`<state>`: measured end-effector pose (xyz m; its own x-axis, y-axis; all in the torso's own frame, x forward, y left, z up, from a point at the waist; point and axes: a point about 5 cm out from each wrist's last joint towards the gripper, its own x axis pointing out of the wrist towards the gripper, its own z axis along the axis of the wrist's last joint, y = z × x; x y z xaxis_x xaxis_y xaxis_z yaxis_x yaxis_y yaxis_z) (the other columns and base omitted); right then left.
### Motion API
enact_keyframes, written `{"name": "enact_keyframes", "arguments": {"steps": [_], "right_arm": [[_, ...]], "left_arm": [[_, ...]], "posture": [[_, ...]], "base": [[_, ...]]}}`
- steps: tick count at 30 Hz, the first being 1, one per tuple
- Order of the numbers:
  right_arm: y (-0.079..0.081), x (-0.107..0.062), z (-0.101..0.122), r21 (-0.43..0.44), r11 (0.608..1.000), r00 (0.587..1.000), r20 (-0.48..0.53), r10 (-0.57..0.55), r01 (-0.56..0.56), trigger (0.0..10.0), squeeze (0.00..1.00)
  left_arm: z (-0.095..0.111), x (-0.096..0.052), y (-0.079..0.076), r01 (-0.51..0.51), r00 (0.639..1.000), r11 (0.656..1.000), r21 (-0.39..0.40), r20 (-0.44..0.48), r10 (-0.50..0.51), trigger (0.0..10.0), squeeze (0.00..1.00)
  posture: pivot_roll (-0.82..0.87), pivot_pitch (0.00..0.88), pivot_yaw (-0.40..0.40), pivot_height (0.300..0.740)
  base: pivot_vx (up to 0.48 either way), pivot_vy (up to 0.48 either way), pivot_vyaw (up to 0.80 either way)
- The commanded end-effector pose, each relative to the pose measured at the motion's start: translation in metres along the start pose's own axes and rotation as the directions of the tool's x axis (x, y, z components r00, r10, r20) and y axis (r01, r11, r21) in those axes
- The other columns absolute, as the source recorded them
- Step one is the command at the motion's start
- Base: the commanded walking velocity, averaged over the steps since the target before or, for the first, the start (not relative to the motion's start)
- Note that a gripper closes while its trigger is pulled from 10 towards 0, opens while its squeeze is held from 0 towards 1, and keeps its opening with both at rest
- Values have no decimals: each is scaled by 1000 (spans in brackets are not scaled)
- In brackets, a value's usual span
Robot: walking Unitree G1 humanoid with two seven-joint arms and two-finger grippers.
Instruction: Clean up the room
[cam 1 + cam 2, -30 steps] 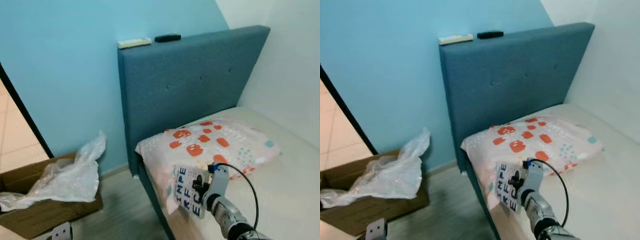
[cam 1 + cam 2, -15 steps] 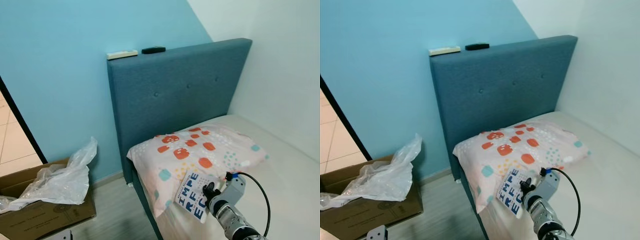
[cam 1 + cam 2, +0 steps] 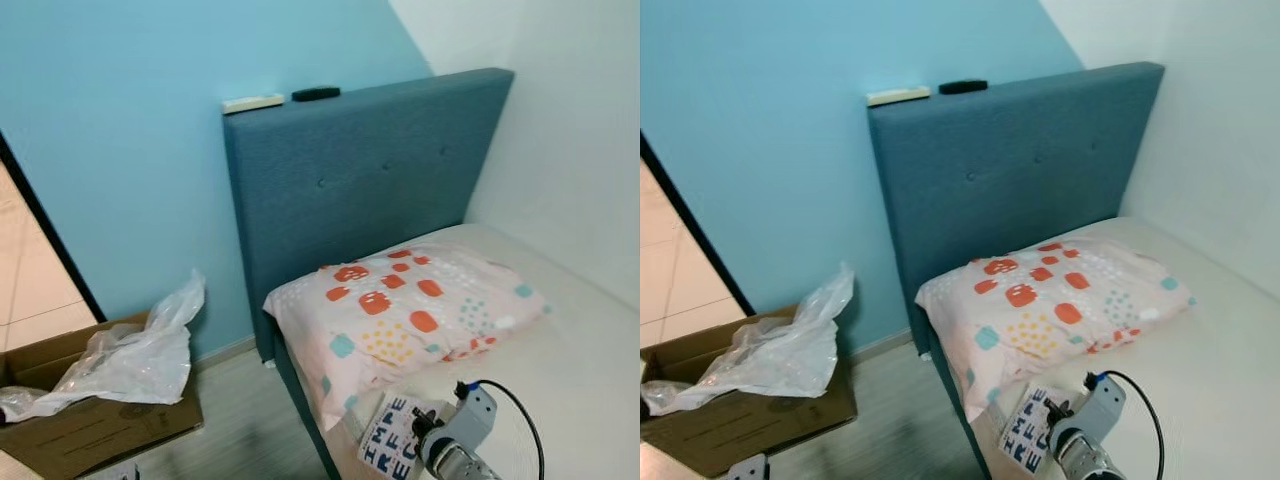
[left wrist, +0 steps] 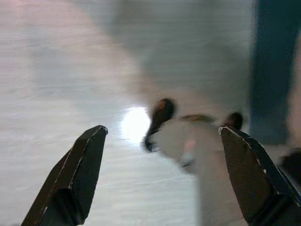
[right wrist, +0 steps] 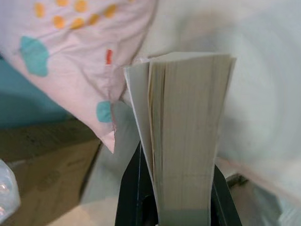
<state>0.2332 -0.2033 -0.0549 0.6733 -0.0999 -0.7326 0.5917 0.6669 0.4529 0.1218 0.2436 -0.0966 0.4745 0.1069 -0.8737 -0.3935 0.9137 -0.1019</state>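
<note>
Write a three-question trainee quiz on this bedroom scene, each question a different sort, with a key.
1. True or false: the right gripper is shut on a book.
2. Multiple choice: where do the two remotes lie? A) on the pillow B) on top of the headboard C) in the cardboard box
3. Fill in: the crumpled plastic bag lies in the ____.

Key
1. True: the book's page edge stands between the fingers in the right wrist view, near the pillow.
2. B: a white one and a black one rest on the headboard.
3. Cardboard box, on the floor beside the bed.
</note>
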Motion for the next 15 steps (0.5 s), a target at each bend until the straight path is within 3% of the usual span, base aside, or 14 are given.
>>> {"name": "enact_keyframes", "arguments": {"steps": [1, 2, 4, 7, 8, 9, 11, 15], "right_arm": [[2, 0, 9, 95, 995, 998, 59, 22, -27, 10000, 0], [2, 0, 9, 95, 995, 998, 59, 22, -27, 10000, 0], [6, 1, 20, 200, 976, 990, 122, 66, -90, 10000, 0], [8, 1, 24, 224, 968, 987, 141, 79, -109, 10000, 0], [11, 1, 35, 246, 956, 975, 189, 112, -158, 10000, 0], [11, 1, 35, 246, 956, 975, 189, 112, -158, 10000, 0], [18, -2, 61, 262, 927, 937, 297, 186, -267, 10000, 0], [14, -5, 85, 203, 943, 921, 345, 183, -263, 10000, 0]], "left_arm": [[2, -3, 12, -6, 1000, 1000, 17, 19, 5, 10000, 0], [2, -3, 12, -6, 1000, 1000, 17, 19, 5, 10000, 0], [-4, -7, 23, -8, 1000, 999, 34, 14, 8, 10000, 0], [-5, -8, 25, -8, 1000, 999, 39, 12, 8, 10000, 0], [-8, -10, 29, -5, 1000, 999, 47, 10, 4, 10000, 0], [-8, -10, 29, -5, 1000, 999, 47, 10, 4, 10000, 0], [-11, -13, 35, 7, 1000, 998, 62, 11, -8, 10000, 0], [-6, -12, 33, 21, 999, 998, 59, 32, -23, 10000, 0]], "posture": [[121, 99, 31, 740], [121, 99, 31, 740], [134, 132, 47, 740], [134, 132, 47, 740], [145, 185, 68, 740], [145, 185, 68, 740], [140, 207, 72, 740], [118, 237, 64, 740]], "base": [[0, 0, 0], [0, 0, 0], [0, 0, 0], [0, 0, 0], [0, 0, 0], [0, 0, 0], [0, 0, 0], [0, 0, 0]]}}
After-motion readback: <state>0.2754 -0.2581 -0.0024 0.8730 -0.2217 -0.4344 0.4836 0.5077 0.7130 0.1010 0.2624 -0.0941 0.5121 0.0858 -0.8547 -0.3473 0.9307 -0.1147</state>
